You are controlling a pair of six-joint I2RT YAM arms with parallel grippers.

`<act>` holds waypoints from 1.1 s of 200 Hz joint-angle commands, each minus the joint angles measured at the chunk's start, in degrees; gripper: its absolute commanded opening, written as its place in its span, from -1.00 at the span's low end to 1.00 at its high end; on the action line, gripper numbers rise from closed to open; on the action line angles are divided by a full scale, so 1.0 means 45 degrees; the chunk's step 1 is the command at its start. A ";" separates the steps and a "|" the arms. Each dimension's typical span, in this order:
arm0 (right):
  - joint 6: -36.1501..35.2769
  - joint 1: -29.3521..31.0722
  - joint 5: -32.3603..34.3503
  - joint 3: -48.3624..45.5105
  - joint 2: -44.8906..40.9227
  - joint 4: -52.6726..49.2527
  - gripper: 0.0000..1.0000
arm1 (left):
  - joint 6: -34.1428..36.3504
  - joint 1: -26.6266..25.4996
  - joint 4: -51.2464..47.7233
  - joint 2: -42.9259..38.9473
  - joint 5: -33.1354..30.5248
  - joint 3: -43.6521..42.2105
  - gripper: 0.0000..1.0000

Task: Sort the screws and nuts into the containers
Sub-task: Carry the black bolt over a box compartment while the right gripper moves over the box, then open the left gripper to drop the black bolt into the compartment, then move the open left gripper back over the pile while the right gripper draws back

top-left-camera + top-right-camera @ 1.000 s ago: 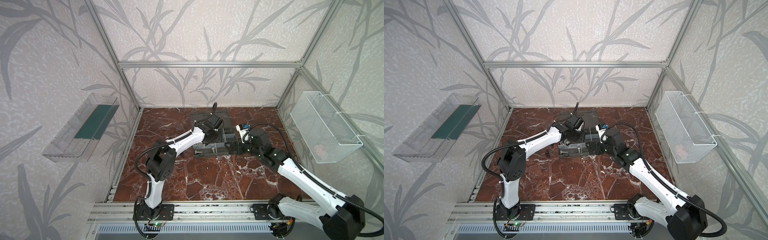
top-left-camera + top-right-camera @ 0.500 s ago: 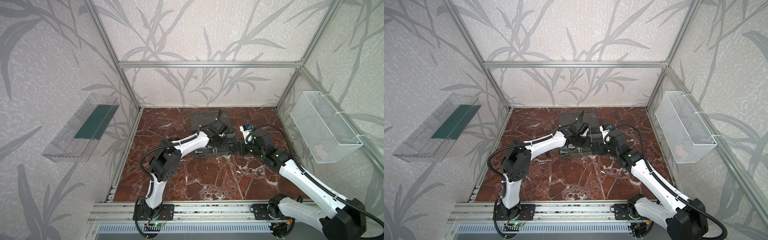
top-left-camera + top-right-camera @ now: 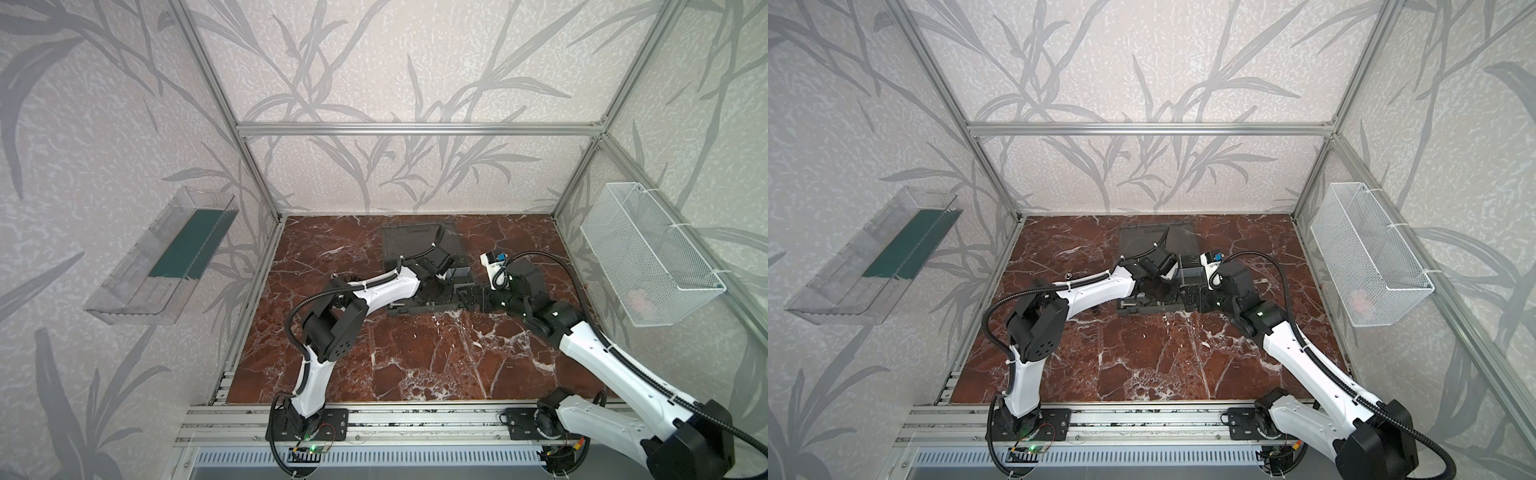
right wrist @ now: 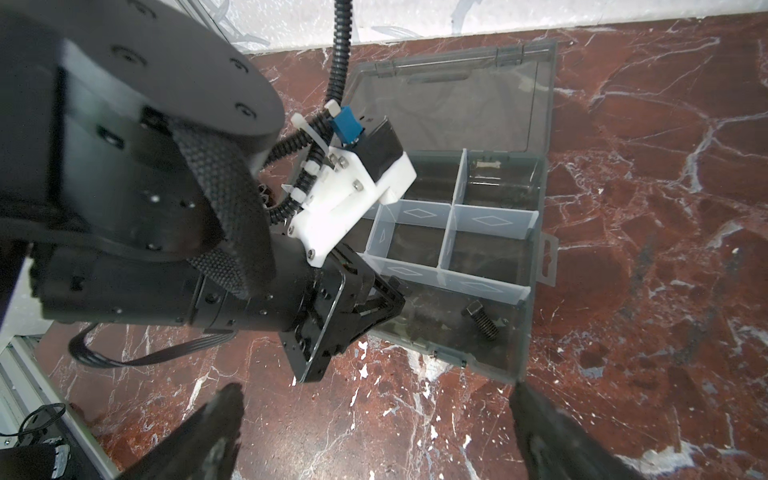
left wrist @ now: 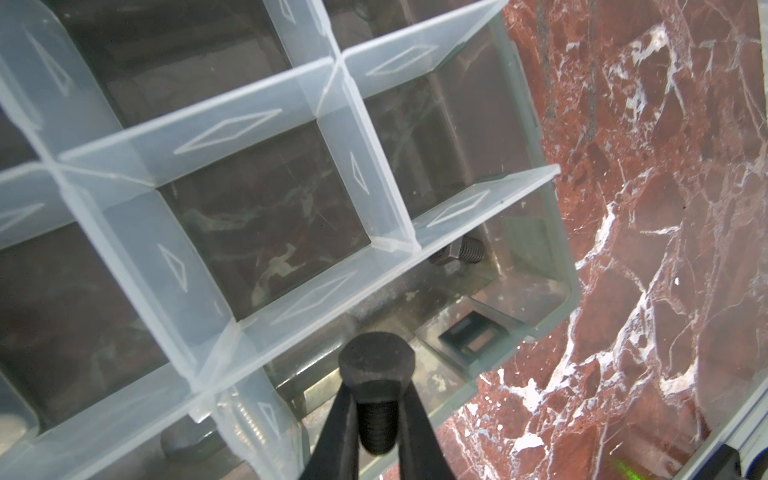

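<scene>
Top views: both grippers meet over the organizer case [image 3: 415, 309], whose lid [image 3: 415, 241] lies open beyond them. Two loose pieces lie on the table [image 3: 415, 353] back beside the left arm [image 3: 1100, 286], one pale [image 3: 1067, 275] and one dark [image 3: 1096, 310]; their type can't be resolved.

Left wrist: the left gripper [image 5: 376, 395] pinches a black screw [image 5: 376, 361] by its shank, above the edge compartment [image 5: 519, 291]. A second screw [image 5: 457, 253] lies further ahead.

Right wrist: the right gripper [image 4: 382, 436] is spread wide and empty, with the case just ahead. Most other compartments look bare and no nuts are visible. Judged early; most sorting remains.
</scene>
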 commanded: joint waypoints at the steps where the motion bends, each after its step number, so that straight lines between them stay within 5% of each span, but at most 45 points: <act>1: 0.0149 -0.0058 -0.0212 -0.0163 -0.0264 0.0197 0.98 | -0.0021 -0.0058 0.0092 -0.0074 -0.0134 -0.0127 -0.53; 90: 0.0121 -0.0065 -0.0281 -0.0065 -0.0342 0.0306 0.98 | 0.0180 0.0380 -0.0211 -0.1101 -0.0760 -0.0137 -0.16; 220: 0.0536 -0.0045 -0.1649 0.0820 0.0636 0.1315 0.98 | 0.0416 0.3439 -0.0720 -0.4930 -0.1253 -0.2920 0.85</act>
